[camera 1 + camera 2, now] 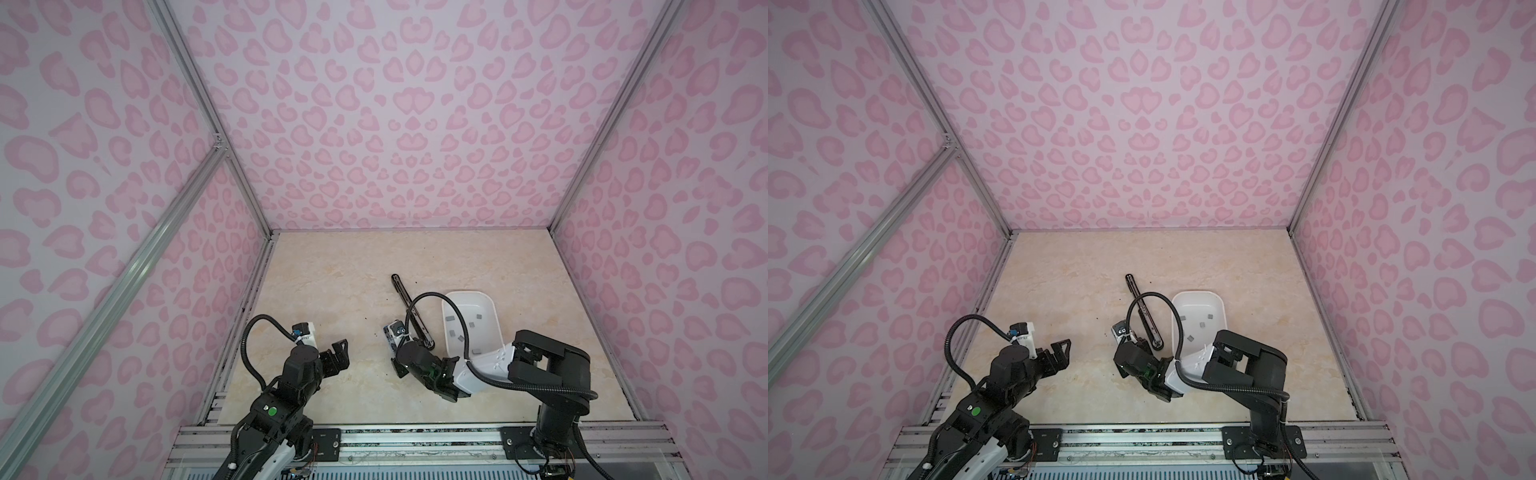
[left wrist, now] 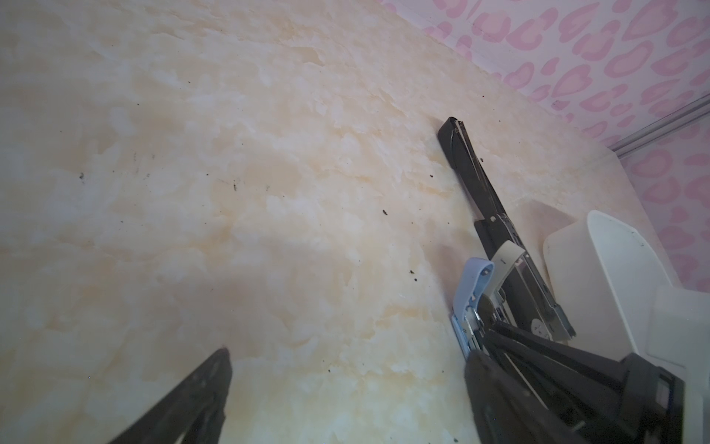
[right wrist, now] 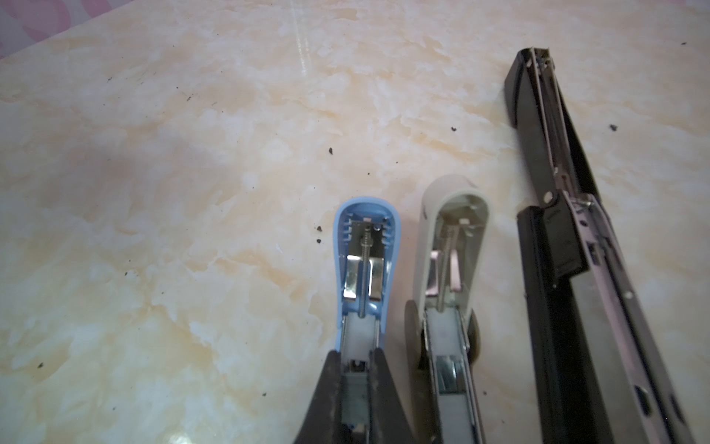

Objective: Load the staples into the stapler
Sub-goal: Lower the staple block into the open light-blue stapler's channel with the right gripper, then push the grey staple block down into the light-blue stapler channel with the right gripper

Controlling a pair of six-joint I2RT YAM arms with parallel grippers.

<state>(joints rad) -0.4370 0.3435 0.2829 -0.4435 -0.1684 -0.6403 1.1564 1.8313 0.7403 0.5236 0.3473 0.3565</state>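
Right gripper (image 3: pixel 355 357) is clenched on the blue stapler (image 3: pixel 365 261), one dark finger pressed to each side of its metal staple channel, just behind the hinged blue cover that lies flipped open on the worktop (image 3: pixel 173 192). The right arm (image 1: pixel 540 365) rises from its base at the front right edge, folds at the elbow, and sends its white forearm leftward over the near end of the tray (image 1: pixel 469 293). Its wrist is bent down, with the gripper low over the worktop and aimed toward the far wall. In both top views the wrist hides the blue stapler. Just beside the blue stapler lies the white stapler (image 3: pixel 453 246), also opened out, and past it the much longer black stapler (image 3: pixel 557 230), opened flat and reaching farther toward the back wall, with its near end close to the tray. The staples (image 1: pixel 460 338) lie loose as small grey blocks on the floor of the white tray, apart from one another; those at the near end are hidden under the forearm. Left gripper (image 1: pixel 341 353) is released, its fingers (image 2: pixel 192 399) spread wide over bare worktop. The left arm (image 1: pixel 291 386) stretches from the front left corner, its gripper turned toward the middle, well apart from all three staplers and touching nothing.
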